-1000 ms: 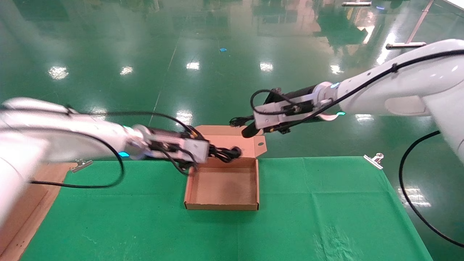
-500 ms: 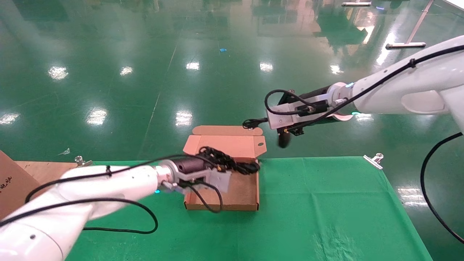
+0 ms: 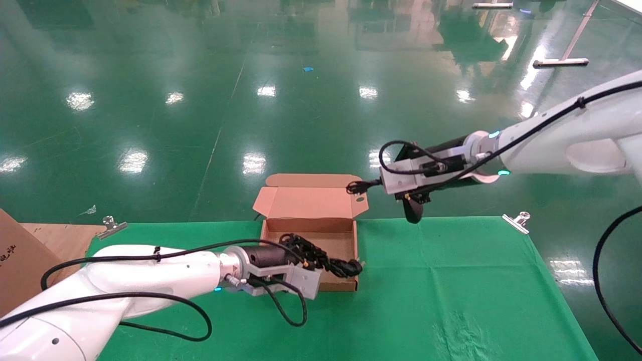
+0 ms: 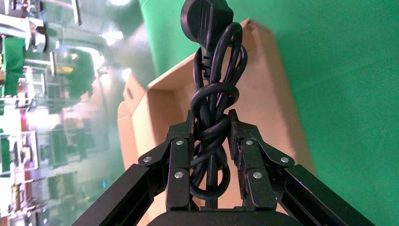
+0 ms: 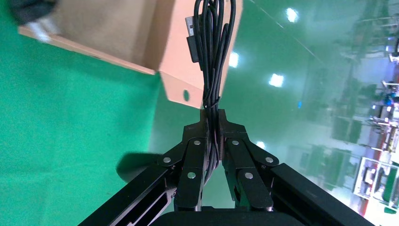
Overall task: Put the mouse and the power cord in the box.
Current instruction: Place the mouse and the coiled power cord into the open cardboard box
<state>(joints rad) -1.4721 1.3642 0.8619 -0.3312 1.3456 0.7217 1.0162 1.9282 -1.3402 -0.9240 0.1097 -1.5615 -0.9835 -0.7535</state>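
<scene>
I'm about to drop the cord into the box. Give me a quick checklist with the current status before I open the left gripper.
1. Left gripper clamped on the bundled power cord: ok.
2. Box lid open: ok.
3. Whole bundle inside the box walls: not ok; the plug pokes past the right wall.
4. Right gripper secure on the mouse cable: ok.
5. Mouse clear of the drop zone: ok; it dangles outside, beyond the box's far right corner.
6. Box floor under the bundle free: ok.
</scene>
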